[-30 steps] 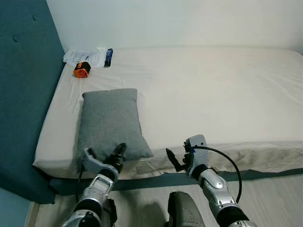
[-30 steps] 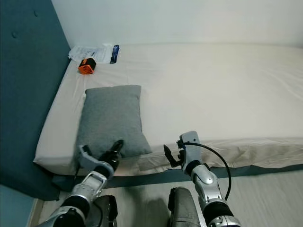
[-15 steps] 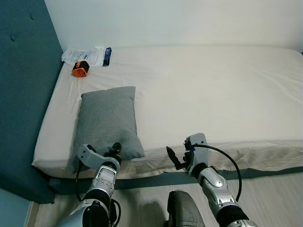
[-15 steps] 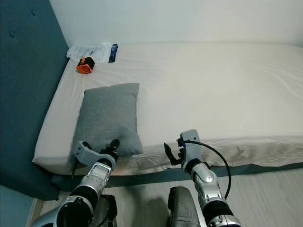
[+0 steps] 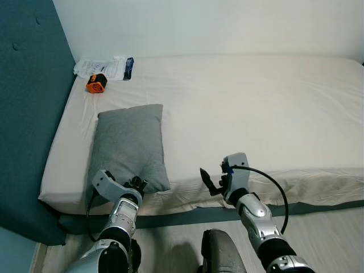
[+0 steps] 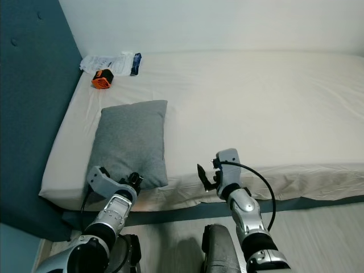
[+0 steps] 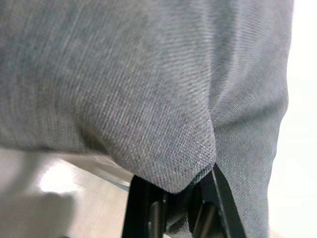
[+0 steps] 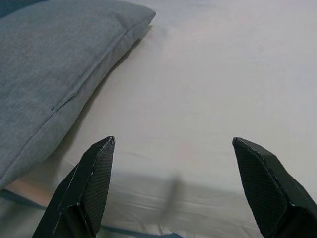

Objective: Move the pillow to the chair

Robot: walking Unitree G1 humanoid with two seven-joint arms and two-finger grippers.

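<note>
Grey pillow point(image 5: 128, 143) lies on bed point(image 5: 256, 108) nr its left front corner, by the teal headboard point(image 5: 28, 114). Left gripper point(image 5: 136, 183) fingers clenched on pillow's near edge at bed's front edge. Right gripper point(image 5: 213, 182) w/ fingers spread wide, holding nothing, hovers at front edge right of pillow

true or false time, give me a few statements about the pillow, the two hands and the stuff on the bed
1. The grey pillow lies on the bed near the blue headboard. True.
2. The right hand is shut on the pillow. False: it is open, over the bare sheet.
3. The left hand is at the pillow's near edge. True.
4. The orange object sits on the pillow. False: it lies apart, near the bed's far corner.
</note>
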